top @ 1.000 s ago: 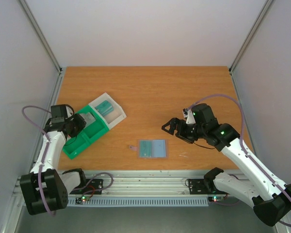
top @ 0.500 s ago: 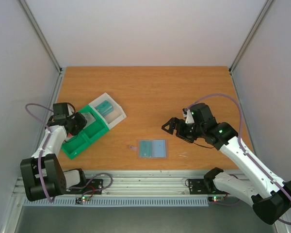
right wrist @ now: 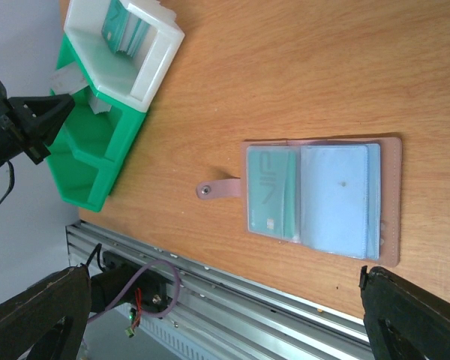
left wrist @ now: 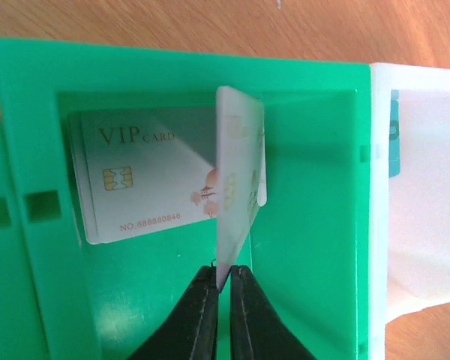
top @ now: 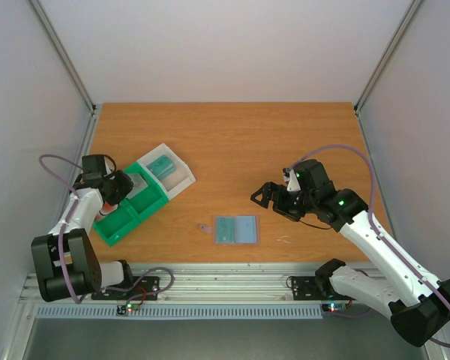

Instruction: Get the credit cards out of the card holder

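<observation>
At the left of the table [top: 232, 135], over the green tray [top: 124, 223], the left arm [top: 75, 214] has shifted slightly, jaws nearly shut on one card [left wrist: 238, 180] held upright above a second card [left wrist: 135, 187] marked "VIP CARD", apparently a delivery under way. The right arm [top: 375, 240] waits, jaws wide and empty, right of the open holder [top: 236, 229] by the near edge, where a teal card [right wrist: 270, 191] remains.

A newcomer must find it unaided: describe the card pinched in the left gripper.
On the left of the table lies a green tray beside a white box. Over its compartment nearest that box, the left gripper pinches a pale card by one edge. It stands on edge, unlike the VIP card lying flat beneath it.
</observation>
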`<action>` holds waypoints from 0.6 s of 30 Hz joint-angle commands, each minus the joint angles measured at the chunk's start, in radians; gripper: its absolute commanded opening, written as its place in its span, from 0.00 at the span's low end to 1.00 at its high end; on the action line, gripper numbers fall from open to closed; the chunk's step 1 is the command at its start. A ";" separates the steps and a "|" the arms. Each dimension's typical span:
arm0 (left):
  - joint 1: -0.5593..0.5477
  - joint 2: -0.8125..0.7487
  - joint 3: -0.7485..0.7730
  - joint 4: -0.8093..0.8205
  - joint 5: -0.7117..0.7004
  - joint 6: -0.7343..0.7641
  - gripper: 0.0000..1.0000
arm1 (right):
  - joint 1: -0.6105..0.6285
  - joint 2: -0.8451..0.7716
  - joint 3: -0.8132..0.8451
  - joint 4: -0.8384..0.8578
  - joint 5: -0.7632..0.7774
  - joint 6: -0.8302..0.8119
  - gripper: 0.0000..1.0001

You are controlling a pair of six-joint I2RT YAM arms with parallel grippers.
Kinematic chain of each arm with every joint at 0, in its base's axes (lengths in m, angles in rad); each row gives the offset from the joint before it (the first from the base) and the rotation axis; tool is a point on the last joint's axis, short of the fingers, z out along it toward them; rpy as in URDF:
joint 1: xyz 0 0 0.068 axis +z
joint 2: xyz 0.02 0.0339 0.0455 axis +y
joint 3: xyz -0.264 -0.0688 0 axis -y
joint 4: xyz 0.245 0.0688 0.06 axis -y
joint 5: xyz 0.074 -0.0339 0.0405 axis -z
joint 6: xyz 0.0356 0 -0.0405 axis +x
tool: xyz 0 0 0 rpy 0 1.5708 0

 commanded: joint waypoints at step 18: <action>0.007 -0.009 0.057 -0.023 -0.114 0.022 0.21 | -0.004 -0.004 0.051 -0.038 0.024 -0.030 0.98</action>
